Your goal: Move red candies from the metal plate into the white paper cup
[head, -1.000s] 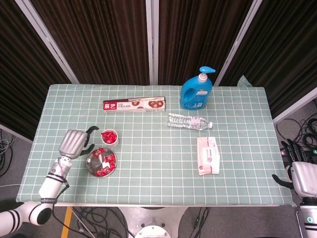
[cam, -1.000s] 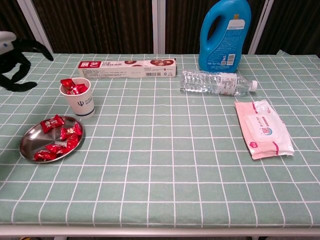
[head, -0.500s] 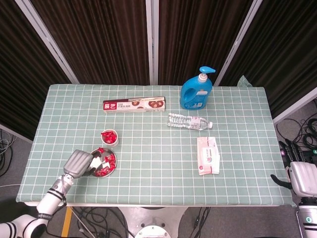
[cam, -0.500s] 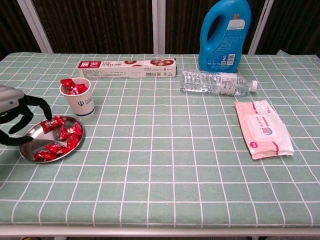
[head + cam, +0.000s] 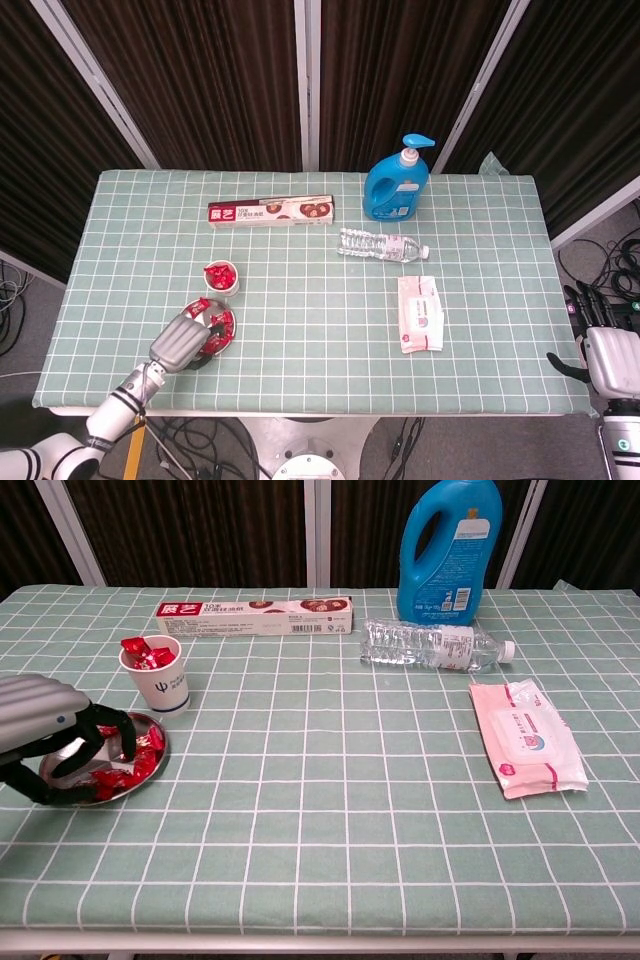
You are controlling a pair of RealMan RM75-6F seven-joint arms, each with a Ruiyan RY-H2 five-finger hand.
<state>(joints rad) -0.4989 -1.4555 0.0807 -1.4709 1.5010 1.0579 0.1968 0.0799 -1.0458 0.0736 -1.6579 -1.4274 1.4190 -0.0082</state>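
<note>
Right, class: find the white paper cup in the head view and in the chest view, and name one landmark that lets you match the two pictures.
Head view: the white paper cup stands left of centre on the table, just behind the metal plate.
Chest view: the cup is at upper left, again just behind the plate.
Shared landmark: the long box lying farther back.

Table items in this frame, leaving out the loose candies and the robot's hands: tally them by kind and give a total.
Bottles: 2, the blue detergent bottle and the clear water bottle.
Packs: 2, the long box and the wet wipes pack.
Candy containers: 2, the white paper cup and the metal plate.
Total: 6.
</note>
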